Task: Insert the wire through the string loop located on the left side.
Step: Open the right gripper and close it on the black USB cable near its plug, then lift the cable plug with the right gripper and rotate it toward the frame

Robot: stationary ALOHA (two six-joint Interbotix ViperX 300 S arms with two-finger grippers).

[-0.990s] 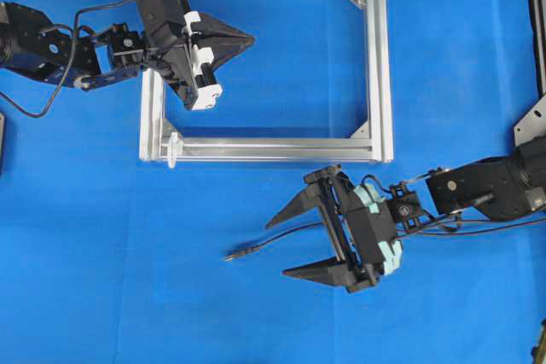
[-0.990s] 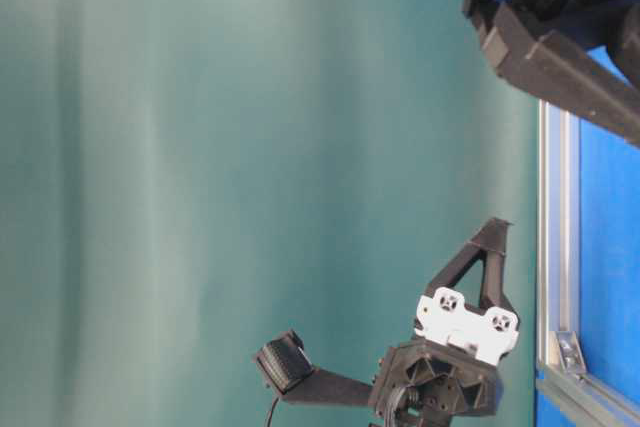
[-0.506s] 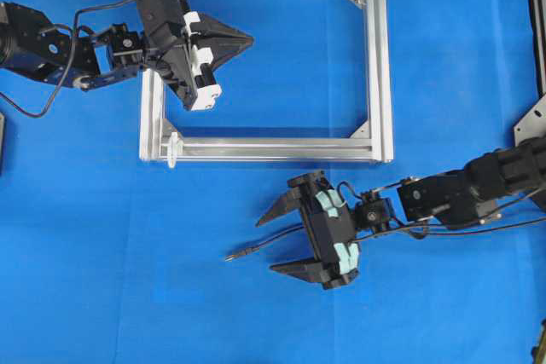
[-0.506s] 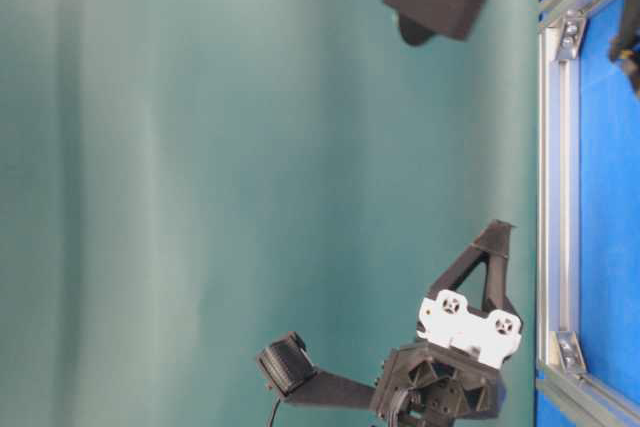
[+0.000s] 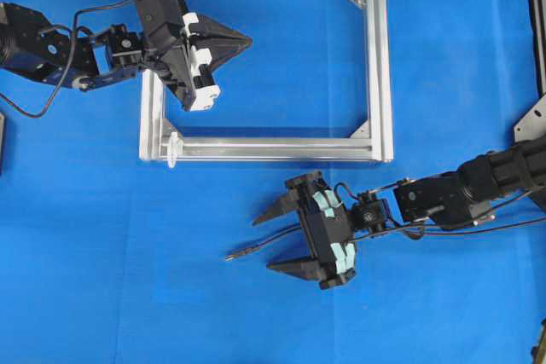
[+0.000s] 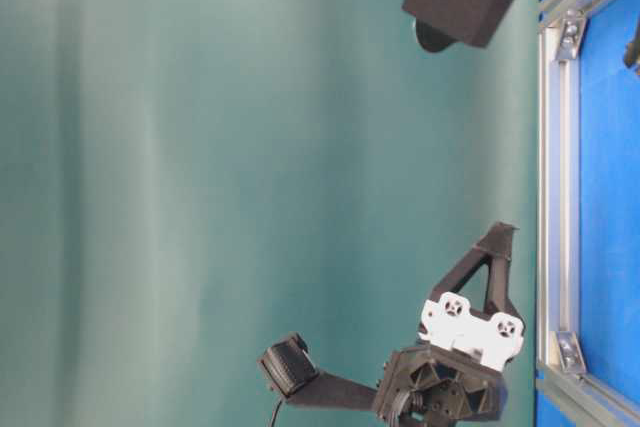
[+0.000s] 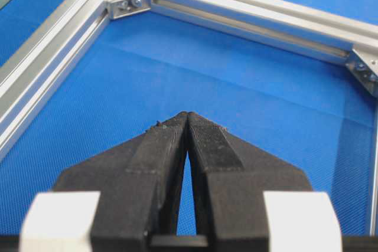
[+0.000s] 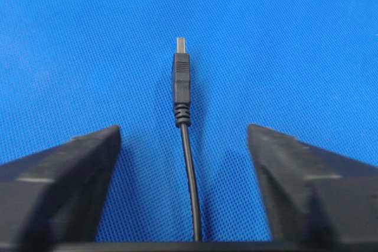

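Looking down on the blue table (image 5: 102,296), we see the wire (image 5: 264,245) lying below the silver frame (image 5: 380,66), its plug end pointing left and lying bare on the cloth. The right hand (image 5: 263,243) straddles it: one finger lies above the wire and one below, with clear gaps on both sides, so the hand is spread fairly wide and holds nothing. From the right wrist camera the wire (image 8: 188,157) runs straight up the middle between the two dark fingers (image 8: 65,163), touching neither, and its plug (image 8: 181,81) lies flat just past the fingertips.

The left hand (image 5: 247,40) sits over the upper left part of the frame, pointing right into the open middle. Its fingers (image 7: 159,146) are pressed together at the tips in the left wrist view, with nothing between them, above blue cloth inside the frame (image 7: 248,16).

The loop (image 5: 171,150) is a small whitish shape at the frame's lower left corner, well apart from the wire's plug and below the left hand. It is too small for us to tell its form.
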